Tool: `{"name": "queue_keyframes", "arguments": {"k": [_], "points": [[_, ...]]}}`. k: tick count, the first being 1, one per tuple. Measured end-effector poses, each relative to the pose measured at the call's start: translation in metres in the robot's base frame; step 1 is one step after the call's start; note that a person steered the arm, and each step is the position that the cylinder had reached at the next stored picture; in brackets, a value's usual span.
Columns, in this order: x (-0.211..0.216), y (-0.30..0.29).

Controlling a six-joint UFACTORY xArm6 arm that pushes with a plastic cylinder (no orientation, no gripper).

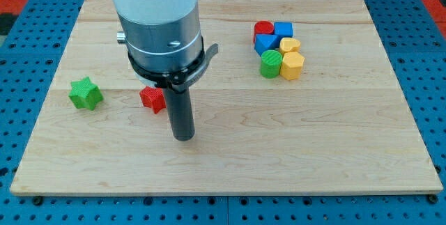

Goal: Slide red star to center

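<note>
Nearest to the view's bottom edge, the wooden counter (pixel 279 162) has a wide bare strip that runs from the left side to the right side. My tip (pixel 184 138) stands at the upper border of this strip, a little left of the middle of the counter. The arm carries no claw, only the dark rod, so there is nothing that opens or closes.

Just above and to the left of my tip lies the red star (pixel 151 99). It is just beside the rod on the rod's left side; I cannot tell if they touch. The star is left of the center, and the wood to the right of the rod, toward the center, is bare.

Farther to the view's left, well apart from the star, is the green star (pixel 86 93), near the left edge of the counter.

Toward the view's top right, a tight group of blocks sits together: a green cylinder (pixel 271 63) and a yellow hexagon block (pixel 292 65) in front, a smaller yellow block (pixel 290 44) and a blue block (pixel 265 42) behind them, then a red cylinder (pixel 263 28) and a blue cube (pixel 283 29) at the back. This group is well apart from my tip and from the right edge
</note>
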State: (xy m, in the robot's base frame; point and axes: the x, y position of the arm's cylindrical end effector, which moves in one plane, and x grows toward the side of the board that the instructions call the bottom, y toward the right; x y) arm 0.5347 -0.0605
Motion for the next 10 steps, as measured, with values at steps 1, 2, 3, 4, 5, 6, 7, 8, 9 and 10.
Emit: {"name": "queue_keyframes", "arguments": {"k": [1, 2, 3, 4, 5, 6, 7, 8, 9, 10], "points": [[0.001, 0.001], [0.001, 0.001], [-0.002, -0.001], [0.021, -0.025], [0.02, -0.066], [-0.003, -0.109], [-0.025, -0.134], [-0.033, -0.129], [-0.048, -0.121], [-0.068, -0.114]]}}
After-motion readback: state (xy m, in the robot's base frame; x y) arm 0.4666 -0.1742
